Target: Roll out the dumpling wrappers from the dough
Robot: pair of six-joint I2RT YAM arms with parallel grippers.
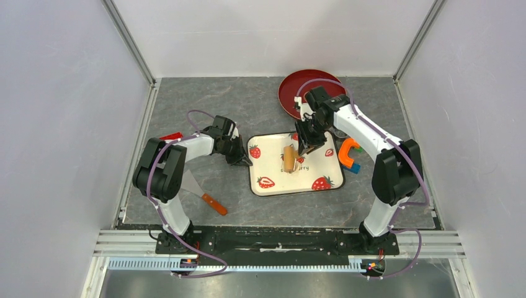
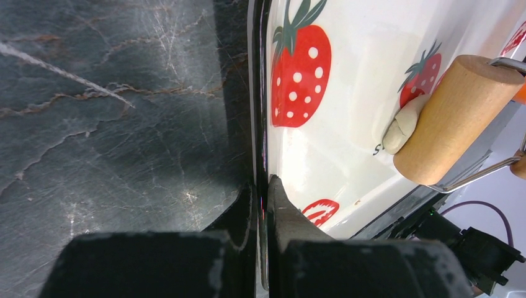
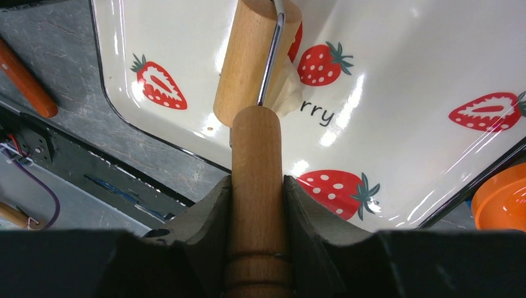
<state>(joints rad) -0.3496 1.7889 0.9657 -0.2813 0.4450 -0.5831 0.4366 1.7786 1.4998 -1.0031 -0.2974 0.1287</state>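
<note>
On the grey table (image 1: 267,112), far left, a scraper (image 1: 203,195) with a flat metal blade and an orange handle lies near the left arm's base. The left gripper (image 1: 243,159) reaches to the left edge of the strawberry-printed tray (image 1: 274,164). In the left wrist view, the left gripper (image 2: 262,186) has its jaws clenched on the tray's (image 2: 347,161) dark rim, one finger outside and one inside.

Near the middle of the tray lies a wooden roller (image 1: 289,158) on a wire frame. A pale cream dough piece (image 2: 402,127) is pressed against the tray under the drum of the roller (image 2: 456,118), bulging out at its side. The right wrist view shows the dough piece (image 3: 286,93) as a thin flap beside the drum, just above the printed letters.

The right gripper (image 1: 306,147) comes down over the tray's upper middle. Seen from its wrist, the right gripper (image 3: 257,181) has its jaws grasping the roller handle (image 3: 256,149) on both sides.

Behind it sits a red plate (image 1: 296,87). An orange U-shaped object (image 1: 347,149) lies just beside the tray's right edge.
</note>
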